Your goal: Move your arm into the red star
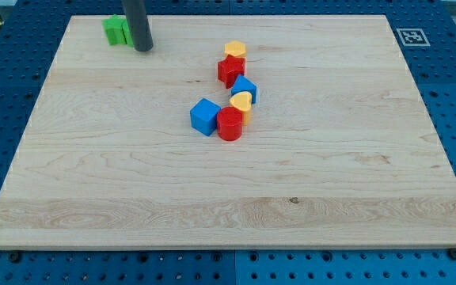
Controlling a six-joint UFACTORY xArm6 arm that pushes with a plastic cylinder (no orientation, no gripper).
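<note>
The red star (230,70) lies on the wooden board (133,182) a little above the middle. A yellow block (235,49) touches its upper side and a blue block (245,88) sits just below right of it. My tip (142,48) is near the board's top left, far to the left of the red star and right beside a green block (116,30). The rod rises out of the view's top.
Below the red star sit a yellow heart-shaped block (241,101), a red cylinder (229,124) and a blue cube (204,116), close together. A black-and-white marker (411,36) is just right of the board's top right corner. Blue perforated table surrounds the board.
</note>
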